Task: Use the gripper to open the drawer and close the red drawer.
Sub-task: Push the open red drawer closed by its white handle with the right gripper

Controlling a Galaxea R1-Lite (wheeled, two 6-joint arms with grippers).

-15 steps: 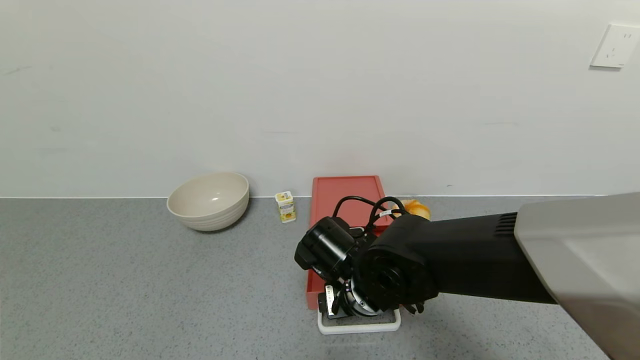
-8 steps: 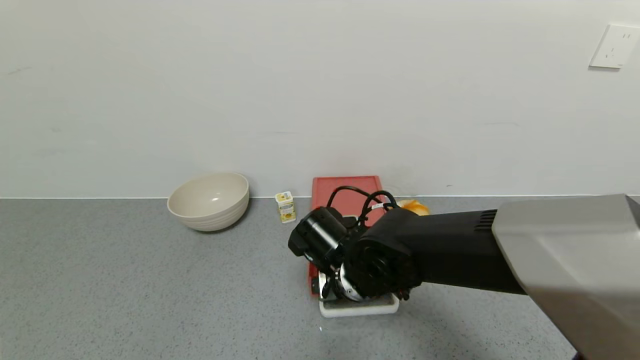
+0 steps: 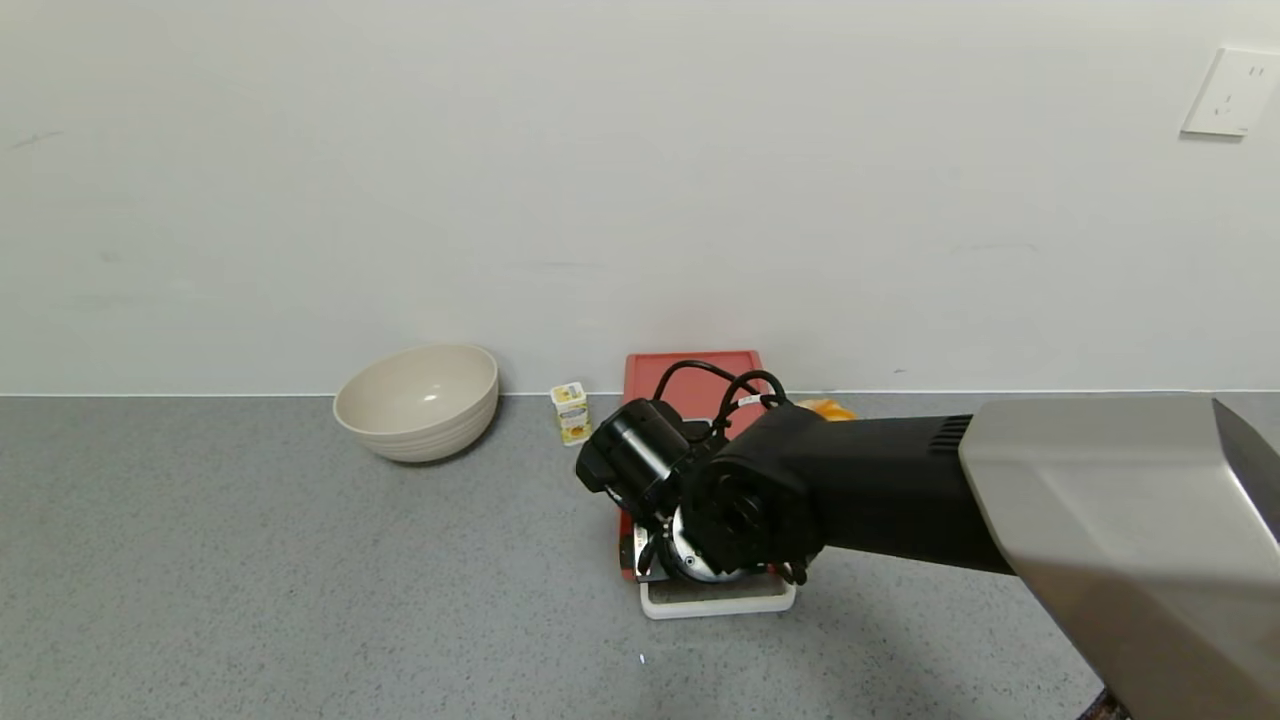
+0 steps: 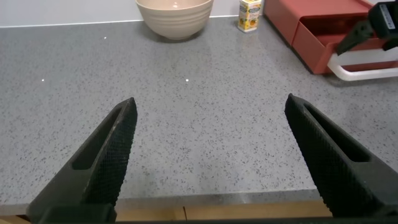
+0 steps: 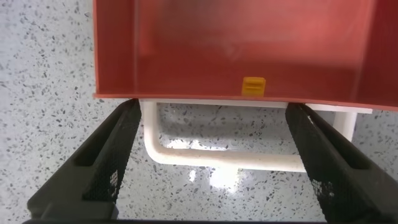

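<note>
The coral-red drawer [image 3: 626, 532] stands partly out of its red casing [image 3: 690, 370] by the wall. Its white loop handle [image 3: 718, 600] sticks out in front, above the counter. My right gripper [image 5: 212, 106] is open over the handle [image 5: 217, 154], one finger at each end of the loop, close to the drawer front [image 5: 236, 50]. In the head view the black wrist [image 3: 640, 465] hides the fingers. My left gripper [image 4: 211, 99] is open and empty above the counter's front edge, out of the head view; its view shows the drawer [image 4: 323, 37] far off.
A beige bowl [image 3: 417, 400] and a small yellow carton [image 3: 571, 412] stand left of the casing by the wall. An orange object [image 3: 830, 408] lies right of the casing, half hidden by my right arm. A wall socket [image 3: 1228, 92] is at the upper right.
My right arm has moved toward the wall, and the white handle and drawer have slid back with it, so less of the drawer stands out of the casing.
</note>
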